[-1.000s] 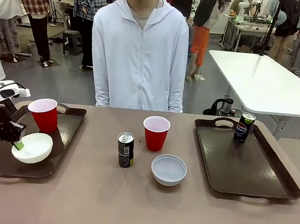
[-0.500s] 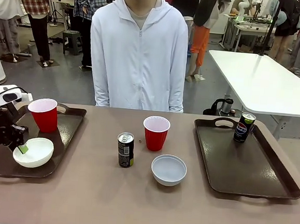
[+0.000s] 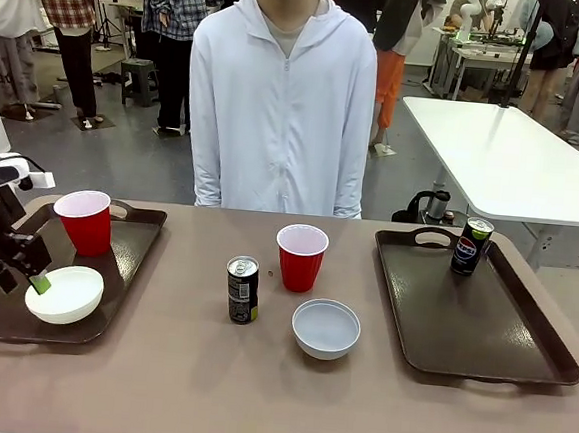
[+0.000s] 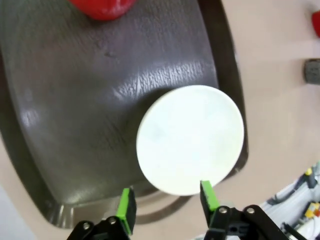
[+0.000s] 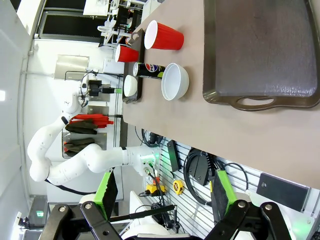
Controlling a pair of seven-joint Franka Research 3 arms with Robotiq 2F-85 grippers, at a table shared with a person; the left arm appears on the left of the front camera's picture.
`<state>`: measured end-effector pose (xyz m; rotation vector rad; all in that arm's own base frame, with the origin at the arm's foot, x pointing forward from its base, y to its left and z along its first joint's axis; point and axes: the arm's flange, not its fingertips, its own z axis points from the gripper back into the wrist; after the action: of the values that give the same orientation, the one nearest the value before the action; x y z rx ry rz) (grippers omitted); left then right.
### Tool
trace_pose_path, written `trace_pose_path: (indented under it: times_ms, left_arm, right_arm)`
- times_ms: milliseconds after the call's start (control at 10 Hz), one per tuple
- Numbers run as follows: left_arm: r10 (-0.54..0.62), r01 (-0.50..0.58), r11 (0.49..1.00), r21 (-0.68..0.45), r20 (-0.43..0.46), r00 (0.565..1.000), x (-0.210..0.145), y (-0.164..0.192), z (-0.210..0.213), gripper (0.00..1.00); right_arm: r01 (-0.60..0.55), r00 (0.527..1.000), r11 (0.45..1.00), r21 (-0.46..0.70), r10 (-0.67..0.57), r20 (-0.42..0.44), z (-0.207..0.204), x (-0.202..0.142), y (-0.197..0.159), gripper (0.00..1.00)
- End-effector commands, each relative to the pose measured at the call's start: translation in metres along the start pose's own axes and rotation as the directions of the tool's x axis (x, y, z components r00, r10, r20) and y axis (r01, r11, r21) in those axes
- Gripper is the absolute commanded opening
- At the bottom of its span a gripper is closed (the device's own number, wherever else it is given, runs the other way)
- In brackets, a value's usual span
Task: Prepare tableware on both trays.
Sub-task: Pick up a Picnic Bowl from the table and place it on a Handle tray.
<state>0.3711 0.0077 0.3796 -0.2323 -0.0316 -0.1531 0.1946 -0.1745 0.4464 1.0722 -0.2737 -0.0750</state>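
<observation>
Left pincer is held low over the left tray, jaws spread wide, nothing gripped. One green pad is seen at the rim of the whitish bowl, which rests in that tray near a red cup. Right pincer is spread wide, empty. The right tray carries one can, with much of its floor open. On the counter between the trays are set a second can, a second red cup and a second bowl.

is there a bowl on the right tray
No, the right tray carries a drink can, while the nearest bowl sits on the bare table between the trays.
</observation>
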Motion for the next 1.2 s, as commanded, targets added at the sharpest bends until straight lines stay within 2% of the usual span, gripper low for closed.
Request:
trace_pose_path:
  times_ms: [0, 200, 400, 500, 1100]
  left_arm:
    - [-0.006, 0.007, 1.0, 0.026, -0.016, 1.0, -0.012, 0.003, 0.021, 0.85]
    - [0.001, -0.001, 0.998, 0.056, 0.006, 1.0, -0.022, 0.002, 0.046, 1.0]
    - [0.016, -0.016, 0.999, 0.039, 0.015, 1.0, -0.026, 0.009, 0.061, 1.0]
    - [-0.009, 0.008, 0.999, 0.036, 0.014, 1.0, -0.019, 0.004, 0.044, 1.0]
    - [-0.008, 0.008, 0.999, 0.036, 0.004, 1.0, -0.02, 0.006, 0.047, 1.0]
  right_arm:
    - [-0.005, 1.0, 1.0, 0.014, 0.005, 0.003, 0.0, 0.0, 0.0, 1.0]
    - [-0.005, 1.0, 1.0, 0.014, 0.005, 0.003, 0.0, 0.0, 0.0, 1.0]
    - [-0.005, 1.0, 1.0, 0.014, 0.005, 0.003, 0.0, 0.0, 0.0, 1.0]
    - [-0.005, 1.0, 1.0, 0.014, 0.005, 0.003, 0.0, 0.0, 0.0, 1.0]
    - [-0.005, 1.0, 1.0, 0.014, 0.005, 0.003, 0.0, 0.0, 0.0, 1.0]
